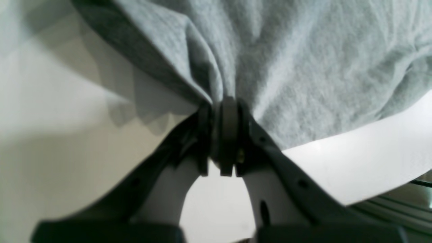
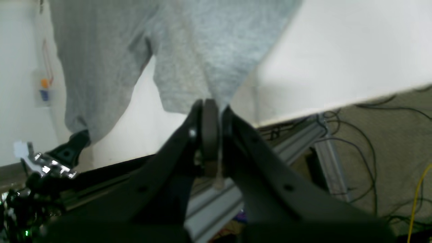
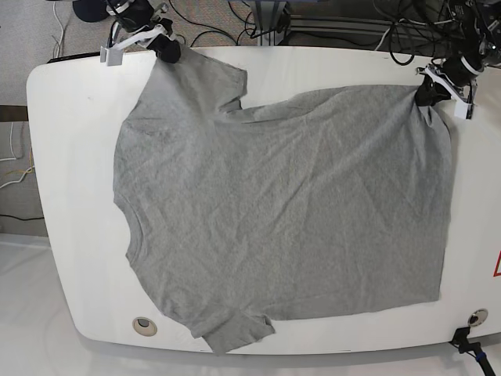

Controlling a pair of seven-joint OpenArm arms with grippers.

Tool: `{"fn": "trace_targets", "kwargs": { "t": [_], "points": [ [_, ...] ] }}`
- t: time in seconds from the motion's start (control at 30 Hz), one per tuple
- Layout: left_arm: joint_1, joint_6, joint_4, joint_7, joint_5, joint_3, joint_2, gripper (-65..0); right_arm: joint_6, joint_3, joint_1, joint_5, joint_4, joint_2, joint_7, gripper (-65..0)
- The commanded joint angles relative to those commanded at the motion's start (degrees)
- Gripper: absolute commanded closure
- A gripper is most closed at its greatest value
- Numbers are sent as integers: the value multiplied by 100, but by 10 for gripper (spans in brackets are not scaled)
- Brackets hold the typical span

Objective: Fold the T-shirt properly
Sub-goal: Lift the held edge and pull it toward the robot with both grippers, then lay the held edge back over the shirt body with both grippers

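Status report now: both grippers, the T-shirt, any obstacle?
Left gripper shut on T-shirt hem corner. Right gripper shut on sleeve. Shirt flat, unfolded. Nothing in the way.

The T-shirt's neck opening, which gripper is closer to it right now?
Right. The right gripper pinches the sleeve beside the collar end of the T-shirt, while the left gripper grips the hem corner at the opposite end.

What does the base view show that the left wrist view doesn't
Only the base view shows the whole T-shirt spread flat, its collar, and the right hand at a sleeve. Only the left wrist view shows the left hand pinching bunched cloth up close. Both show grey fabric on the white table.
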State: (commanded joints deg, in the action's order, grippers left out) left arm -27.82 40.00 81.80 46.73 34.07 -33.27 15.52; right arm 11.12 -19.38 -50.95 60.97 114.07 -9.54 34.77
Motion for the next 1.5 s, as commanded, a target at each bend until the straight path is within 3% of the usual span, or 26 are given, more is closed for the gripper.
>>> {"fn": "trace_targets", "kwargs": {
  "t": [0.23,0.43,0.73,0.93,1.1,1.5],
  "points": [
    [-527,0,686,0,-9,0,-44,0,9,-88,-123,9,167,-193,0,0],
    [-492,0,1301,0,9,-18,-53,0,9,-79,334,9,167,-431,0,0],
    [299,0,1530,-9,26,-26,-281,0,9,-53,1116,44,149,-721,35,0],
    [580,0,1530,9,466,-220,-457,0,9,-53,1556,44,132,-826,44,0],
    [642,0,1530,9,668,-220,-457,0,9,-62,2312,44,123,-826,765,0],
    [1424,0,1530,9,659,-229,-431,0,9,-53,3473,18,-413,-835,897,0]
  ]
}}
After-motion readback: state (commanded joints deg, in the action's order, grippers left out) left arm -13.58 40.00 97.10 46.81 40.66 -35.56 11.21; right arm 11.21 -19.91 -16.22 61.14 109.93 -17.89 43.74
